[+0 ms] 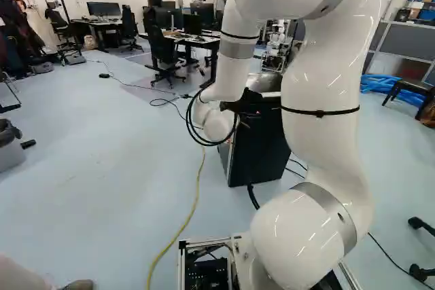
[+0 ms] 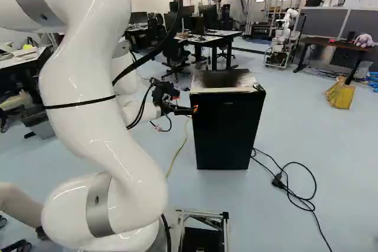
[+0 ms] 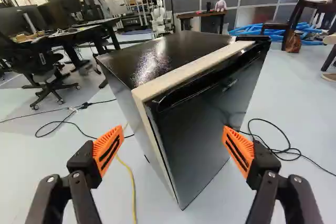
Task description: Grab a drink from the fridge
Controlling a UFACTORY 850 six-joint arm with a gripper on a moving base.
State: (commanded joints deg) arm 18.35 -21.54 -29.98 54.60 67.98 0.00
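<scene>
In the right base view my gripper is level with the upper part of the black fridge, close by its side. The wrist view shows the gripper open, its orange pads wide apart with nothing held. Ahead of the fingers stands the small fridge, turned corner-on, its door closed and a pale strip running along the top and side behind the door. In the left base view the fridge is partly hidden by my arm. No drink is visible; the inside of the fridge is hidden.
A black cable lies on the floor beside the fridge, and a yellow cable runs along the other side. Desks and office chairs stand behind. Another robot is farther back, near a yellow bag.
</scene>
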